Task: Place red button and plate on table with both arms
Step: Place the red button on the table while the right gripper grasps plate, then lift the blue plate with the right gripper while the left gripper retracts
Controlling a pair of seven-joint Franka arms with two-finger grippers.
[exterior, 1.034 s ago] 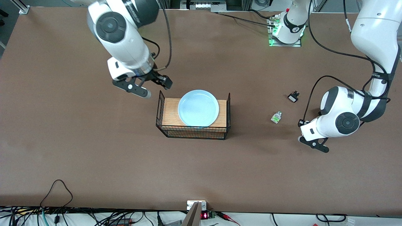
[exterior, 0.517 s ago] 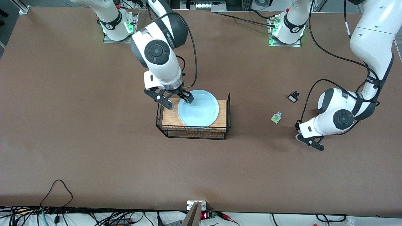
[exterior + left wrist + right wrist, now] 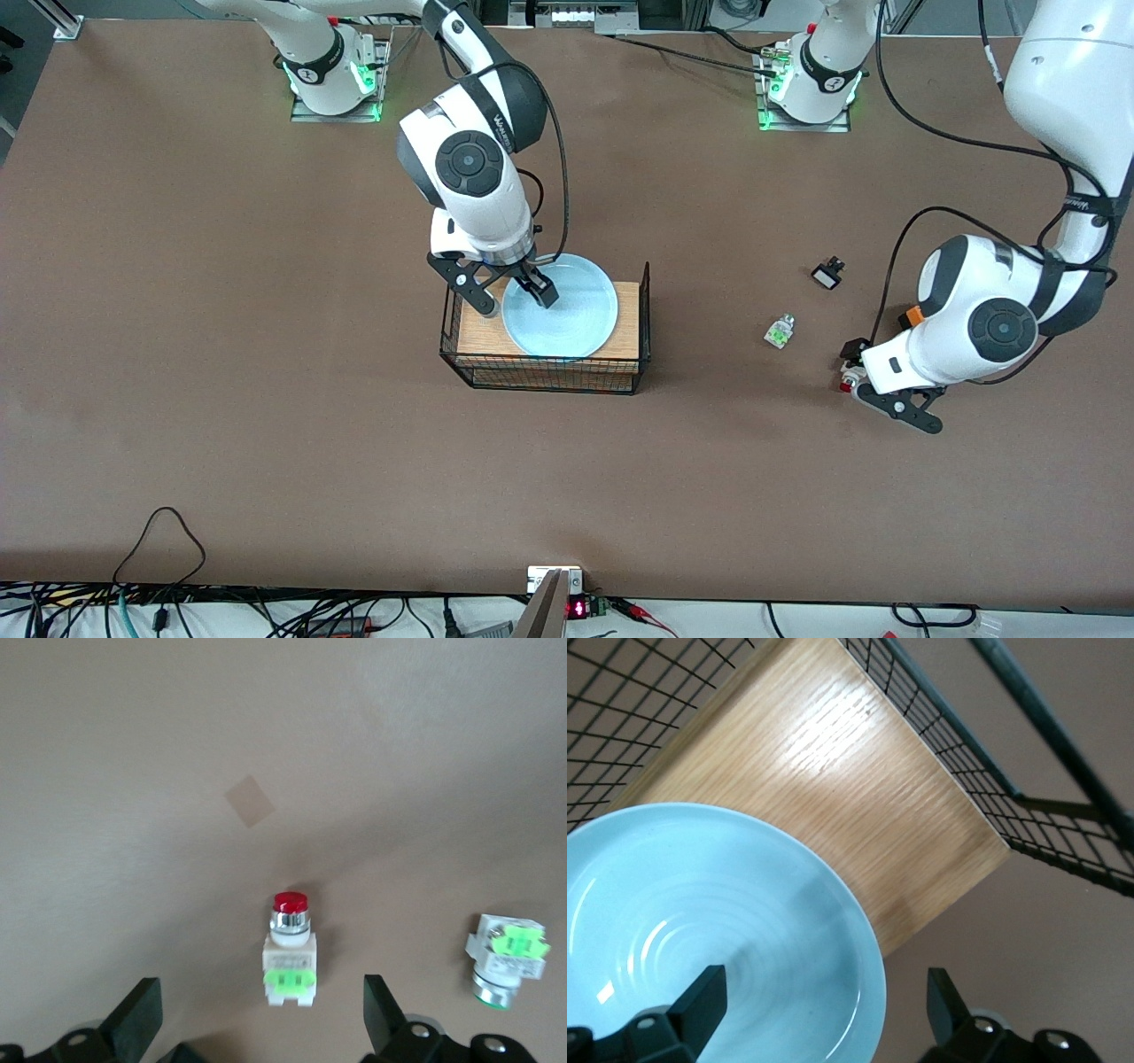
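straddling the rim of the plate (image 3: 560,306), the right gripper (image 3: 516,295) hangs wide open, one finger (image 3: 700,997) over the pale blue dish and the other finger (image 3: 943,997) outside its edge. the plate rests on the wooden top of the wire basket (image 3: 545,372), which stands mid-table with bare brown table (image 3: 266,399) all around it. toward the left arm's end, the left gripper (image 3: 886,390) hangs low over the table, its fingers (image 3: 137,1019) spread wide with the red button (image 3: 290,950) lying between them on the surface, untouched. just beside it lies a clear-green block (image 3: 503,958). a small black part (image 3: 827,273) sits well apart, farther from the front camera.
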